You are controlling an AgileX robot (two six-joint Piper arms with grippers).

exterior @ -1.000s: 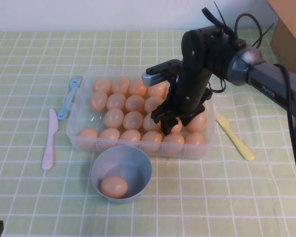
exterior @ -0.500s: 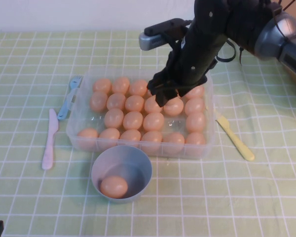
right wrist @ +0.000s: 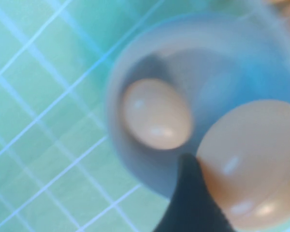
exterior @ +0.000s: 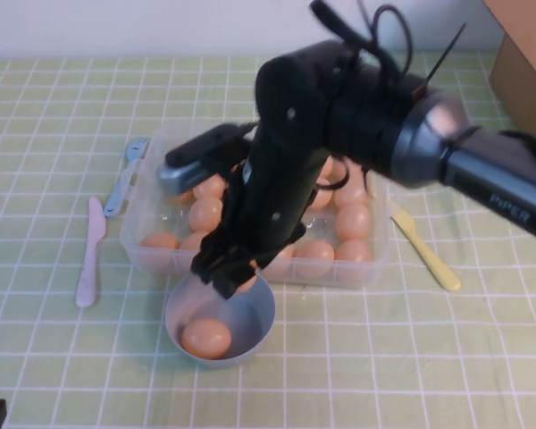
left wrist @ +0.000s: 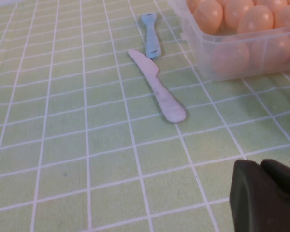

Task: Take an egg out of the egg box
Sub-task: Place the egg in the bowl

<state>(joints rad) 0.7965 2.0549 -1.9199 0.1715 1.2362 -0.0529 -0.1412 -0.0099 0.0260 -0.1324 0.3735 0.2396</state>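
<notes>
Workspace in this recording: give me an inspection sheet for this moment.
Surface: green checked cloth.
Job's things: egg box holding many eggs; one egg gripped above the blue bowl, which holds another egg.
Clutter: pink knife, blue fork, yellow knife.
Claws: right claw shut on the egg; left claw low over the cloth, parked.
Cables: black loops on right arm.
Surroundings: cardboard box.

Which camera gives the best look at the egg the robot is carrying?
The right wrist view: the held egg shows large at its lower right, beside a finger of the right gripper above the bowl. The high view shows only a sliver under the arm; the left wrist view misses it.
</notes>
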